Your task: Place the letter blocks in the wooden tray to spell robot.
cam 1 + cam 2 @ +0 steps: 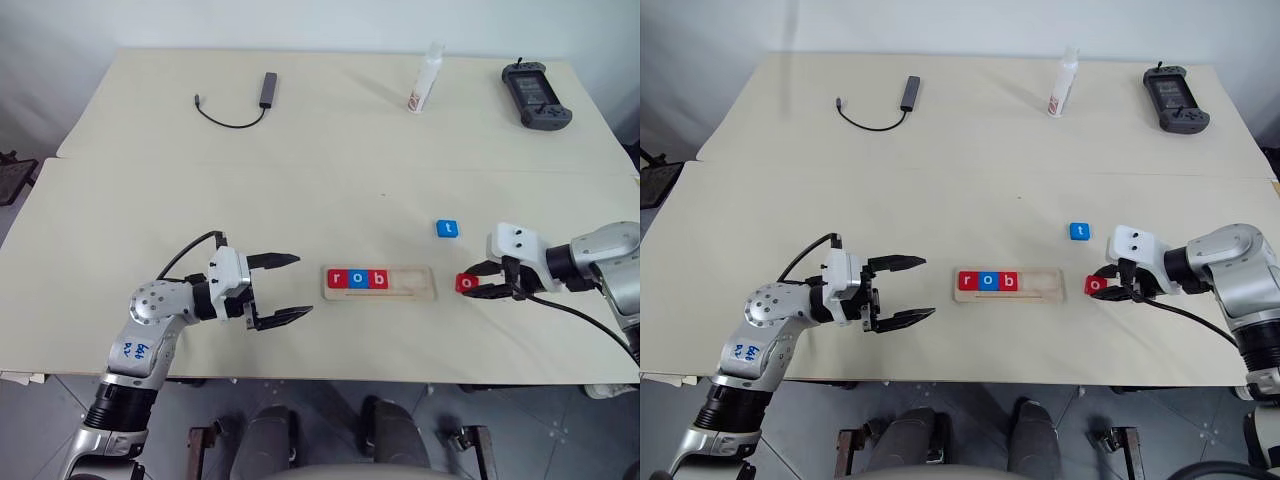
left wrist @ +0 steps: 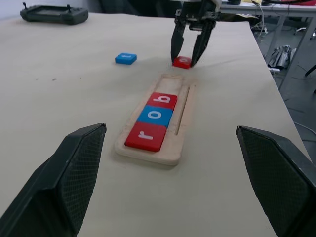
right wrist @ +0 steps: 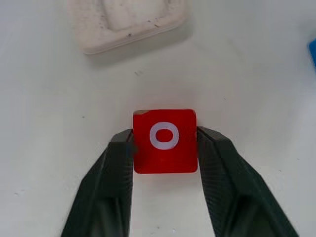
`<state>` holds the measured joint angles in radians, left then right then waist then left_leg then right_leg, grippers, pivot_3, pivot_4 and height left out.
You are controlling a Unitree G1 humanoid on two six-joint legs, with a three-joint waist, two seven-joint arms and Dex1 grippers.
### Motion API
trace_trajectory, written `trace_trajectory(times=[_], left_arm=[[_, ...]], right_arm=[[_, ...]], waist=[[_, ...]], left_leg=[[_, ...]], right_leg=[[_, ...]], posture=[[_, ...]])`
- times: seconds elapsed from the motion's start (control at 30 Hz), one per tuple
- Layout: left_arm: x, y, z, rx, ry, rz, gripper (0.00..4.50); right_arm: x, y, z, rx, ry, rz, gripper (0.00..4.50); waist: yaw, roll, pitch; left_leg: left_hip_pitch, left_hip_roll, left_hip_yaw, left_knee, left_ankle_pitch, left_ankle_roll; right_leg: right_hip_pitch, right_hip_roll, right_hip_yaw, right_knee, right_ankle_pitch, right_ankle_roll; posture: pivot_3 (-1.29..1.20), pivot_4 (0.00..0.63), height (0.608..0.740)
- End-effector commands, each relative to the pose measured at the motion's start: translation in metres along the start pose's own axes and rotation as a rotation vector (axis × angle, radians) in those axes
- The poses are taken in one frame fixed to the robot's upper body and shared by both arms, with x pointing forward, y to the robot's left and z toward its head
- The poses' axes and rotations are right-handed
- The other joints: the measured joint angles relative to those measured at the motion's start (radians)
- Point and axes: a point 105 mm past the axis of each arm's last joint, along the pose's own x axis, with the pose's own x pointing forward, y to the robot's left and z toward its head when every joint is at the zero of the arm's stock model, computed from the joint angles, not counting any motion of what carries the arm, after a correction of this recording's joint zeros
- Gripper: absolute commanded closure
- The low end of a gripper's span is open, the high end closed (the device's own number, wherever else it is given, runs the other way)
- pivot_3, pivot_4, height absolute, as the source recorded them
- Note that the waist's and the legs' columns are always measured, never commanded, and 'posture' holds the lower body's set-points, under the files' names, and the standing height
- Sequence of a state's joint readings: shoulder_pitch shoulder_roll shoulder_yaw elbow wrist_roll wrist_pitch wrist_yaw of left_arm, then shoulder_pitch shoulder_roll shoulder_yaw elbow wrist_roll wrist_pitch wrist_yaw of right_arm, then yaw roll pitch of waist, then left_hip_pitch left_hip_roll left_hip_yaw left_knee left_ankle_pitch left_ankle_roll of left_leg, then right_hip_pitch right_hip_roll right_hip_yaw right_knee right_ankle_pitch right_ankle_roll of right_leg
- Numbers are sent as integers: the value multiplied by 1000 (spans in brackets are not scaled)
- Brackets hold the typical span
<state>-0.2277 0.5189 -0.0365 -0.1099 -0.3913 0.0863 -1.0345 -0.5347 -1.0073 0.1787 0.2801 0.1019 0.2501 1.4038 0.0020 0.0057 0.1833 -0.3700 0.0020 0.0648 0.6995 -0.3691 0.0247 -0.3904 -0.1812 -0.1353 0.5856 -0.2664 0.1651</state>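
The wooden tray (image 1: pixel 380 284) lies on the table (image 1: pixel 330 140) with red r, blue o and red b at its left end. Just right of it, the right gripper (image 3: pixel 165 148) squeezes the red o block (image 3: pixel 165 140). The blue t block (image 1: pixel 447 229) lies nearby. The left gripper (image 1: pixel 287 288) is spread wide, empty.

red o block (image 3: pixel 165 140), blue t block (image 1: pixel 447 229), pale tray (image 1: pixel 425 293).

Cable adapter (image 1: pixel 262 92); bottle (image 1: pixel 426 82); controller (image 1: pixel 536 94)
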Motion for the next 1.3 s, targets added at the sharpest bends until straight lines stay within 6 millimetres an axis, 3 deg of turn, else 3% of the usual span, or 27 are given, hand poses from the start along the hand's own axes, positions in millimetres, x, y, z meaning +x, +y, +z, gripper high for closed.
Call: trace_trajectory(times=[0.03,0.27,0.4,0.63,0.9,0.93,1.17,1.3], left_arm=[[-2,2,11,45,-29,19,0],[-2,3,11,48,-36,39,0],[-1,1,11,47,-45,57,0],[-3,0,12,50,-44,73,0],[-4,1,12,50,-41,85,0],[-4,1,12,50,-41,86,0],[-4,2,12,52,-42,85,0],[-4,2,12,53,-41,85,0]], right_arm=[[-1,5,24,-43,-55,52,3052],[11,-3,74,-127,-121,11,3052],[29,6,95,-163,-158,72,3052],[48,12,94,-187,-135,116,3052],[48,13,96,-178,-146,121,3052],[48,14,97,-176,-149,128,2315],[35,9,96,-172,-156,82,37],[23,5,91,-149,-168,48,37]], waist=[[-1,0,0],[-5,1,0],[1,0,0],[-1,0,0],[-3,1,0],[-3,1,0],[-4,1,0],[-2,0,0]], left_leg=[[0,0,0,0,0,0],[0,1,0,0,0,-1],[-1,0,0,0,0,-1],[-2,-1,0,0,0,-1],[-1,0,0,0,0,-1],[-1,0,0,0,0,-1],[-1,0,0,0,0,-1],[-1,0,0,0,0,-1]], right_leg=[[0,0,0,0,0,0],[-2,0,1,1,0,0],[-2,0,0,0,0,0],[-2,0,0,1,0,0],[-2,0,0,1,0,0],[-2,0,0,1,0,0],[-2,0,0,1,0,0],[-2,0,0,1,0,0]], posture=[[0,150,740],[0,150,740],[0,150,740],[0,150,740],[0,150,740],[0,150,740],[0,150,740],[0,150,740]])
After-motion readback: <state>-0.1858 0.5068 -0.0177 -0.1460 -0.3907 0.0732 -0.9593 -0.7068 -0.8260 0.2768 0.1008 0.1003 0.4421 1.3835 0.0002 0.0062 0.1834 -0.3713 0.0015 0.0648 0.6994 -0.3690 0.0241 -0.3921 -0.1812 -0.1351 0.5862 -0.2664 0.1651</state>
